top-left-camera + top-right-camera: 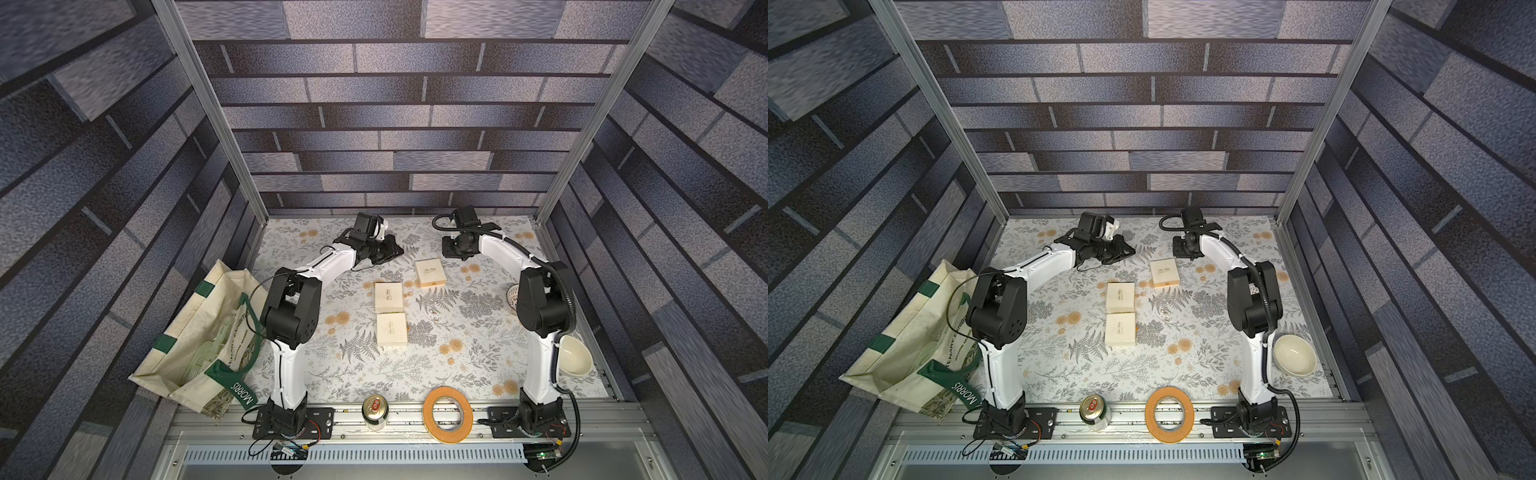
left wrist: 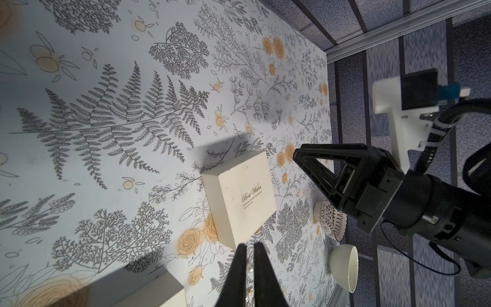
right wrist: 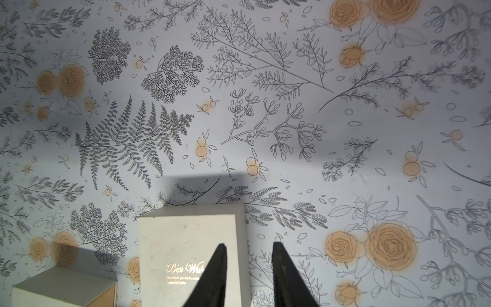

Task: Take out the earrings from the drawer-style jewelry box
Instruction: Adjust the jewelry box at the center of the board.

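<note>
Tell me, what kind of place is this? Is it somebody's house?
Probably a robot test booth, not a house. The left arm and right arm are bolted to a metal rail, and the brick walls look printed, held in an aluminium frame.

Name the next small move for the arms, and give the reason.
Probably draw both arms back toward their bases. Two tiny glinting earrings appear to lie on the floral cloth beside the paired cream boxes, outside any box. The left gripper looks shut on nothing, and the right gripper is open and empty near the third box.
</note>
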Robot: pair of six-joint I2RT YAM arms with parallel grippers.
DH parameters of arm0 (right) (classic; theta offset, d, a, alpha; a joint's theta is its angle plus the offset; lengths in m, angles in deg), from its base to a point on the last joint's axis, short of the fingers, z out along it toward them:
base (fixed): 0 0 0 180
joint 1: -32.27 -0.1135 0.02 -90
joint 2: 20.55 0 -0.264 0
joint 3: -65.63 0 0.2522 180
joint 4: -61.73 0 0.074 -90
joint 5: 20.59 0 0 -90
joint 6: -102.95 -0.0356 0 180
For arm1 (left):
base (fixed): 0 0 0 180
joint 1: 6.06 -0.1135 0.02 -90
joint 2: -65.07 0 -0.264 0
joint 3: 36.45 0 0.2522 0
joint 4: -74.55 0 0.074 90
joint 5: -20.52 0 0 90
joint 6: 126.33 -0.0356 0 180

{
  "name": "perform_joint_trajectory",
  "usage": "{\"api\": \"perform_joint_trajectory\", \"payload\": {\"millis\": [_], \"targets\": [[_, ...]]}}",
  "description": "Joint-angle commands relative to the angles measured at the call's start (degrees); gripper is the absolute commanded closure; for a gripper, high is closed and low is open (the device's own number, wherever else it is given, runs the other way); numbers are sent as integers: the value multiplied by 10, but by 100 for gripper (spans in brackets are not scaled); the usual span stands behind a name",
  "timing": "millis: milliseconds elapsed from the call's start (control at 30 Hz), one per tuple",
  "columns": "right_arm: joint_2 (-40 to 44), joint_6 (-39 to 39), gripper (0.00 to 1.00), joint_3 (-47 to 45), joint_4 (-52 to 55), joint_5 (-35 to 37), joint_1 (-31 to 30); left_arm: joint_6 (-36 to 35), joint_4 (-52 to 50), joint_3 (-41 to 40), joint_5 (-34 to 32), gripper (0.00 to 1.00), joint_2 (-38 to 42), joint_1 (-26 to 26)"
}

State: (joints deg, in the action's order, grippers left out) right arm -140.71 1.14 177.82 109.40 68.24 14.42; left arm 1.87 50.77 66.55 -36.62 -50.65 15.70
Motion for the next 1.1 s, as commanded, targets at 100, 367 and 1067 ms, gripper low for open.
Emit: {"api": "perform_joint_trajectory", "payload": {"millis": [100,367,1067], "targets": [[-19,-13,69,10,37,6,3,-3,-19,53,21,90,-43,-2],[-38,-8,69,12,40,-2,3,-1,-16,99,26,90,-98,0],[-36,44,69,-12,-3,-92,3,-7,-47,215,31,90,-207,8]]}}
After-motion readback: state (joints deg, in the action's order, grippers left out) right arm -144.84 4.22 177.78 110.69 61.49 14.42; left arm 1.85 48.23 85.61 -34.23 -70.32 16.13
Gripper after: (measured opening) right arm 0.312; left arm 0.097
